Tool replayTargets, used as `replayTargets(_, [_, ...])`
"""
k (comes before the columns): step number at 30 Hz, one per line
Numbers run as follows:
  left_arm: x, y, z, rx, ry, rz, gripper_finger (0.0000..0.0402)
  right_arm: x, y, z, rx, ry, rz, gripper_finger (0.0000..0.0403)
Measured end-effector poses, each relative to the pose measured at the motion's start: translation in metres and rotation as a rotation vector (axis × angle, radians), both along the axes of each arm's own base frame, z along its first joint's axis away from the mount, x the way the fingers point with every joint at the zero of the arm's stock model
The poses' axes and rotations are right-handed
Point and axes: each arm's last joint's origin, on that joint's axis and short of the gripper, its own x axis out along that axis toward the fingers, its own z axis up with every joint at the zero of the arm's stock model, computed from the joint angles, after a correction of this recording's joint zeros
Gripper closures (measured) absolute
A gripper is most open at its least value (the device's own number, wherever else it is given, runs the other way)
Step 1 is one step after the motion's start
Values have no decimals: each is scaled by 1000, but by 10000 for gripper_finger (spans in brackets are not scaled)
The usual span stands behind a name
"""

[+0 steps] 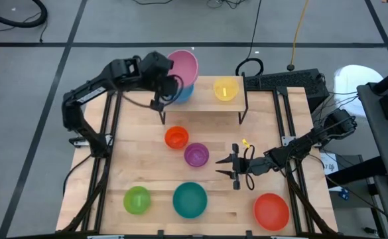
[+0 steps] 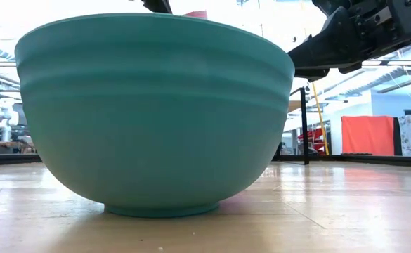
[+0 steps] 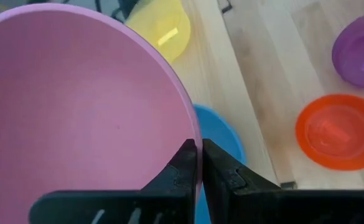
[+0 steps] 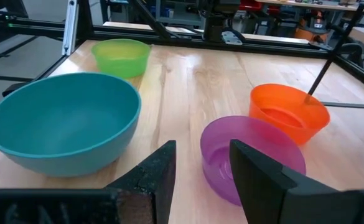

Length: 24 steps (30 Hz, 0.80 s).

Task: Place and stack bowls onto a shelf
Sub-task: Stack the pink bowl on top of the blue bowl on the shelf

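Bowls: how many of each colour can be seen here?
pink bowl: 1
blue bowl: 1
yellow bowl: 1
orange bowl: 1
purple bowl: 1
green bowl: 1
teal bowl: 1
red bowl: 1
Total: 8

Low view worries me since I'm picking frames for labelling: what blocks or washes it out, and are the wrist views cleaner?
Low view: the teal bowl fills most of the frame, and bright backlight behind it bleaches the room. Left wrist view: the pink bowl, pinched at its rim by the left gripper, hides much of the scene. Right wrist view: evenly lit, with the purple bowl just beyond the open right gripper.
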Motion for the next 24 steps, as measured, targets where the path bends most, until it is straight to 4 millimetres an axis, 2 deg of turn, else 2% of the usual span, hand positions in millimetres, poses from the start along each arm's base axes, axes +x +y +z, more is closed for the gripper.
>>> replayTargets(6, [5,24,-22,-83,106,67,372,0,1,0,6,0,3,261])
replayTargets(13, [9,42,-39,-160,167,126,380,0,1,0,7,0,3,261])
replayTargets(24, [7,45,-42,-246,157,143,362,0,1,0,10,0,2,261])
